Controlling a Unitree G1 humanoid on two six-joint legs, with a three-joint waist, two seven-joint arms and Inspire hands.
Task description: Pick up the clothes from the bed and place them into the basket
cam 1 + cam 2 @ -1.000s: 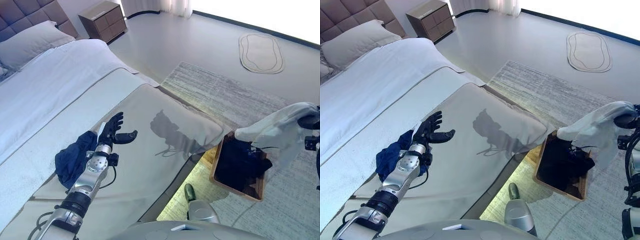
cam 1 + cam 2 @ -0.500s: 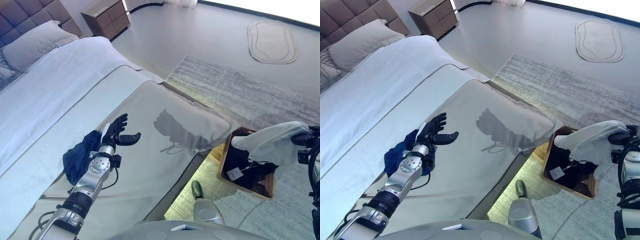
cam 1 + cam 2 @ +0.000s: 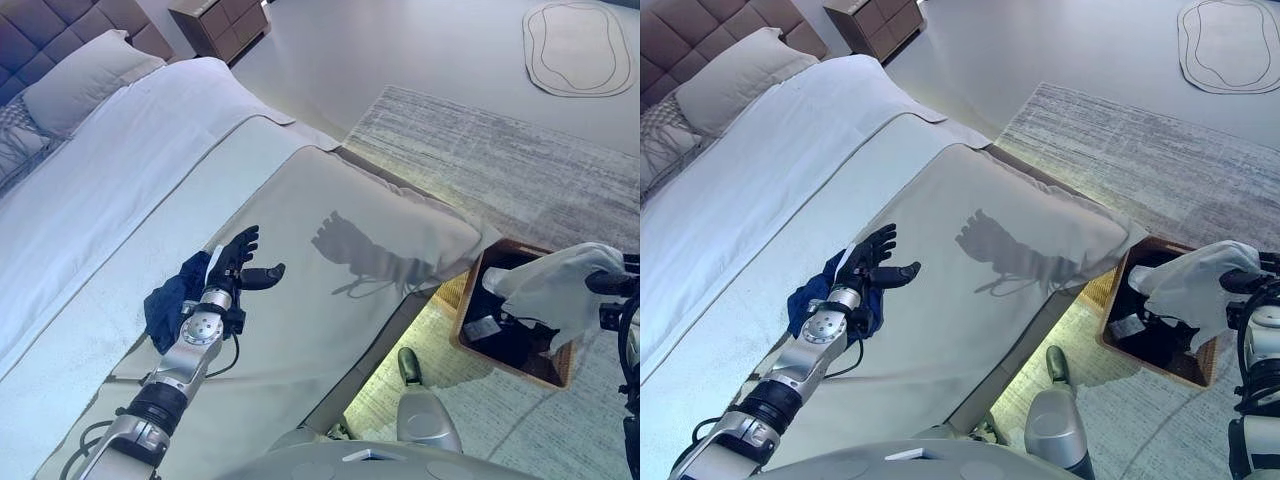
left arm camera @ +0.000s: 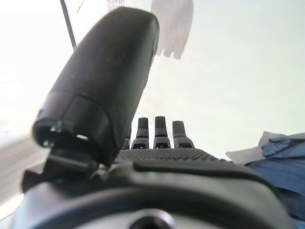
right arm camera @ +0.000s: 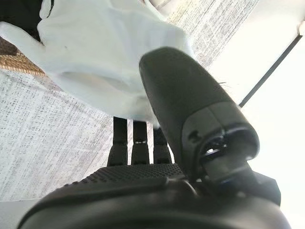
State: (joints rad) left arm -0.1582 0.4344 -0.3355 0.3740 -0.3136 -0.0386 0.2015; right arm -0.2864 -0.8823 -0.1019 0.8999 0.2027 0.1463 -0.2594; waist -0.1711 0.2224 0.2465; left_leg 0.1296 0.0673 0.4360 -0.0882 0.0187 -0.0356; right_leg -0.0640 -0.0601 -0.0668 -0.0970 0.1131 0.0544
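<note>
Bed (image 3: 150,190) under open-fingered left hand (image 3: 238,263) (hovering)

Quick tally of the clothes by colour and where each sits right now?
White garment, in the right hand over the basket: 1
Blue garment, on the bed by the left hand: 1
Dark clothes in the basket: 1 pile
Total: 3

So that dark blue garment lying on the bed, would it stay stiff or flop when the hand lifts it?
The blue garment lies crumpled in soft folds, so it would probably droop. It looks thin, likely light. The white cloth already sags from the right hand.
</note>
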